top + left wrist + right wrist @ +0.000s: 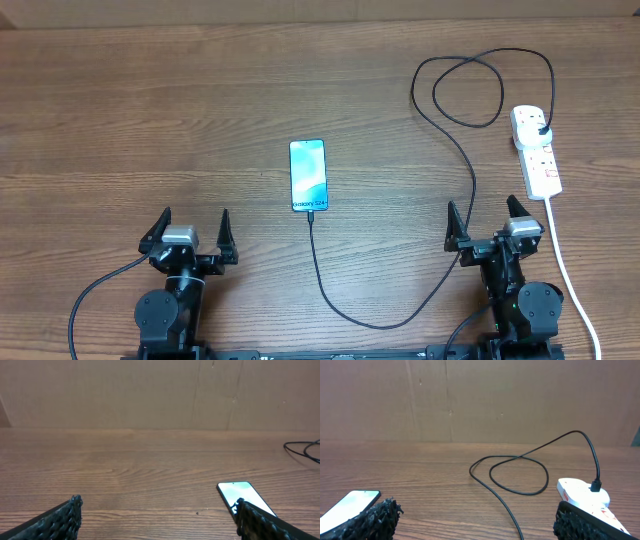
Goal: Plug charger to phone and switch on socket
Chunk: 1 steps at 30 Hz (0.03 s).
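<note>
Seemingly the charger [470, 180] already meets the phone [308, 176], so I'd steer the right gripper [483, 212], gaping and empty like the left gripper [195, 215], to the socket [537, 150] right of the phone, pressing squarely to switch it on.

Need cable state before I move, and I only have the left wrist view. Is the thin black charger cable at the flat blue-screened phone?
Observer: On overhead, the tip of the thin black charger cable meets the near short edge of the flat light-blue-screened phone. I cannot tell whether it is fully seated.
Operator: Other end?
Observer: Its black plug sits in the far end of the white power strip, to the right of the phone.
Operator: Right arm?
Observer: The right gripper is open and holds nothing, near the table's front edge, short of the strip.
</note>
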{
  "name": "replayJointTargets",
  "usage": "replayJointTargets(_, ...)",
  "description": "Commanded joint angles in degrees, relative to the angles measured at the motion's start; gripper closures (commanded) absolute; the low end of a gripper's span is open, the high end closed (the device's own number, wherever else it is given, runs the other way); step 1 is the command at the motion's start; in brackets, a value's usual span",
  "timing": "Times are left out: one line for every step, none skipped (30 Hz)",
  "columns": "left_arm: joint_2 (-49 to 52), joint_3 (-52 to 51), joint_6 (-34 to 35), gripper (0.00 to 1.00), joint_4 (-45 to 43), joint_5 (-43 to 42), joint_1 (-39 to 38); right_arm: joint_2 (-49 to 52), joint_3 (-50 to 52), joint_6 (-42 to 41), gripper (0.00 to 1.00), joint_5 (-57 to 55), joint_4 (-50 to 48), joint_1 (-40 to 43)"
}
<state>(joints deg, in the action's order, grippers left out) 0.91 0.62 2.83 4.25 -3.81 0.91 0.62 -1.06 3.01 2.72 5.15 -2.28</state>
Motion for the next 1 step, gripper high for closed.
replayJointTargets(-0.7, -0.3, 0.4, 0.00, 0.0, 0.6, 0.2, -0.5, 0.6, 0.3, 0.00, -0.1, -0.4, -0.3)
